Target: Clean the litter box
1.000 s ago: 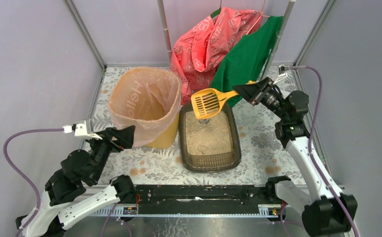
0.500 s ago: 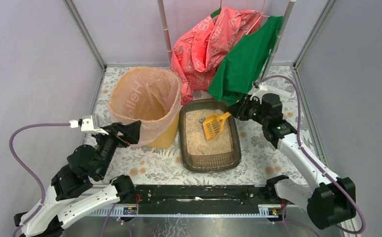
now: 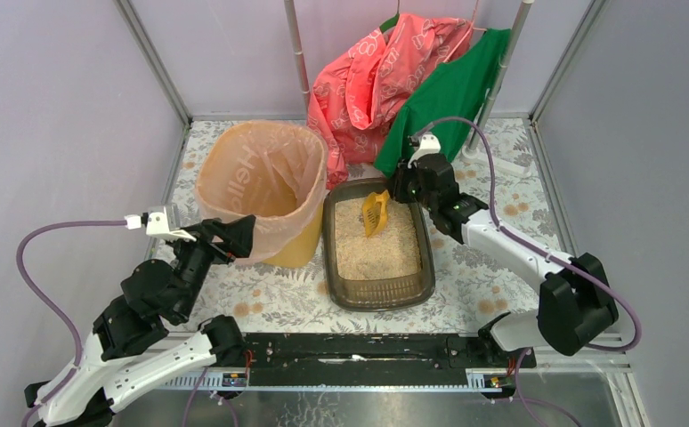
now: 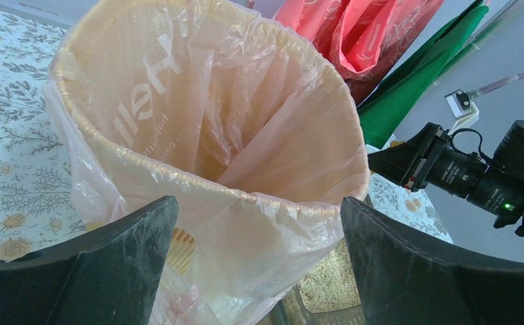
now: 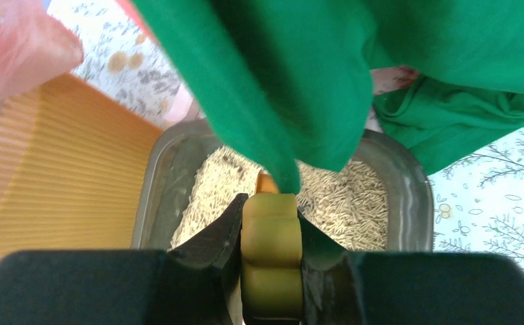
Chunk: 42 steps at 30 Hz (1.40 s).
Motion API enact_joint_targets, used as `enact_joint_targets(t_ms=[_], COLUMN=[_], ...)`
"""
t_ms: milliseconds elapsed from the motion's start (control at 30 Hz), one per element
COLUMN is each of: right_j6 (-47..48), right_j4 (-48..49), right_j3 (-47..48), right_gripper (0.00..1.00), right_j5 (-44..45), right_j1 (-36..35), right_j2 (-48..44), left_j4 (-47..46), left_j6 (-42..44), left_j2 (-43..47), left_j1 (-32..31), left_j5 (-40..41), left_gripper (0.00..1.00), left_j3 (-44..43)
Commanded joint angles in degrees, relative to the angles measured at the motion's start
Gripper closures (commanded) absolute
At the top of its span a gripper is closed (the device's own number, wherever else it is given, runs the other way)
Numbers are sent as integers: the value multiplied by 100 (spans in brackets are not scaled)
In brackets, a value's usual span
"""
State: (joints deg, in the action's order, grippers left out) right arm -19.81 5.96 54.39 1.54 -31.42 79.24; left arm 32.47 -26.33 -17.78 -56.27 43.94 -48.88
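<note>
Only the right gripper [image 3: 398, 189] reaches the litter box [image 3: 381, 297]. It pinches the yellow scoop [image 3: 375, 215], tip down at the far end.

The peach liner [image 4: 259, 142] of the yellow bin [image 3: 303, 248] bears pale letters reading "Hell", with the rest lost in folds. Smaller writing below is partly legible.

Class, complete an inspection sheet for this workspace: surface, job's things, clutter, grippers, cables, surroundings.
Surface: floral-patterned table.
Job's things: litter box holds granules; yellow scoop dipped in its far end; lined bin to its left.
Clutter: red garment and green garment hang at the back.
Grippers: left gripper jaws open, facing the bin; right gripper shut on the scoop handle.
Cables: purple cable loops off each wrist.
Surroundings: lilac walls, metal frame posts.
</note>
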Motion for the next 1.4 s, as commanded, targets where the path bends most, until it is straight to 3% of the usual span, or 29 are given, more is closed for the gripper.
enact_joint_targets(t_ms=[0, 367, 700, 1367], right_j6=[-284, -953, -1650, -3350], right_j4=[657, 1480, 1972, 4652], right_j3=[86, -14, -608, -2991], right_gripper=[100, 100, 100, 100], right_j5=[1035, 1536, 821, -1742], right_j1=[-56, -848, -866, 783], right_j2=[65, 1029, 1128, 1040], left_j4=[-278, -197, -1, -286], left_j6=[88, 71, -19, -45], left_j2=[-13, -9, 114, -158], left_j1=[-37, -33, -39, -40], left_j5=[25, -54, -20, -313], left_gripper=[1, 1, 1, 1], left_j3=[-136, -206, -228, -214])
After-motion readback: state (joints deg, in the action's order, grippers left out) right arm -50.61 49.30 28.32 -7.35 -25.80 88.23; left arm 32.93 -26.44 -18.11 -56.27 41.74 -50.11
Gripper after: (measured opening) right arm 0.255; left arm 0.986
